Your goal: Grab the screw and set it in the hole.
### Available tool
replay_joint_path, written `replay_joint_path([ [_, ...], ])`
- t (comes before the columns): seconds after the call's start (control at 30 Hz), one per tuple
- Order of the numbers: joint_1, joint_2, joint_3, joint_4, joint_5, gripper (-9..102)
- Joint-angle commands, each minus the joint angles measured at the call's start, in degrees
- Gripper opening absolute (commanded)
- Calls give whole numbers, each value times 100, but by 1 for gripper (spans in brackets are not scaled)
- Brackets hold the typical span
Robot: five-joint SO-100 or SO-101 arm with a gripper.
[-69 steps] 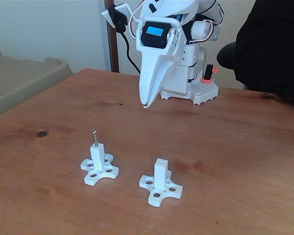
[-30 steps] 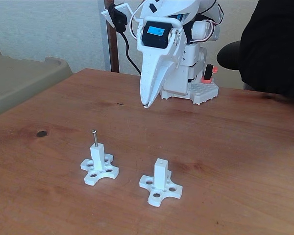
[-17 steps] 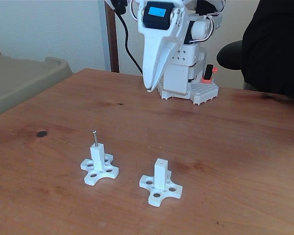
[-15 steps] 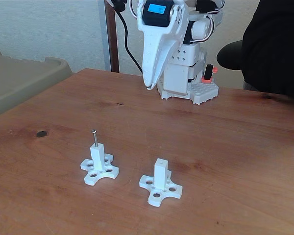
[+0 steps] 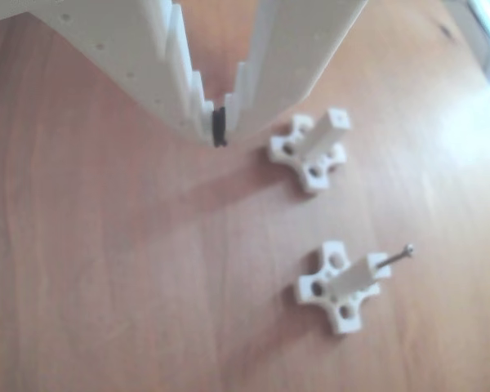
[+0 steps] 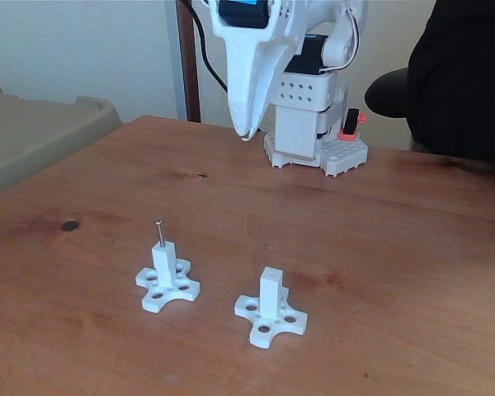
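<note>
A thin silver screw [image 6: 158, 233] stands upright in the top of the left white post [image 6: 166, 266] in the fixed view. The right post [image 6: 269, 290] shows an empty hole [image 6: 269, 271] in its end face. My gripper [image 6: 244, 134] hangs shut and empty high above the table's far side, well away from both posts. In the other view its fingertips [image 5: 219, 129] meet at the top. There the post [image 5: 355, 279] with the screw [image 5: 394, 257] lies lower right, and the post with the bare hole [image 5: 338, 120] lies just right of the tips.
The arm's white base [image 6: 309, 136] stands at the table's back edge with an orange and black part [image 6: 352, 124] beside it. A person's dark sleeve [image 6: 462, 74] is at the back right. A beige bin [image 6: 33, 132] stands left of the table. A dark knot [image 6: 69, 224] marks the wood.
The gripper has risen. It stayed shut. The screw and both posts have not moved.
</note>
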Motion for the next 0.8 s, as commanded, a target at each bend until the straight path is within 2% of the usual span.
replay_joint_path([
  [0.0,18,-659,-1028,53,97,-4],
  [0.33,18,-2145,-2408,431,193,-4],
  [0.77,211,-3894,-3735,246,167,-4],
])
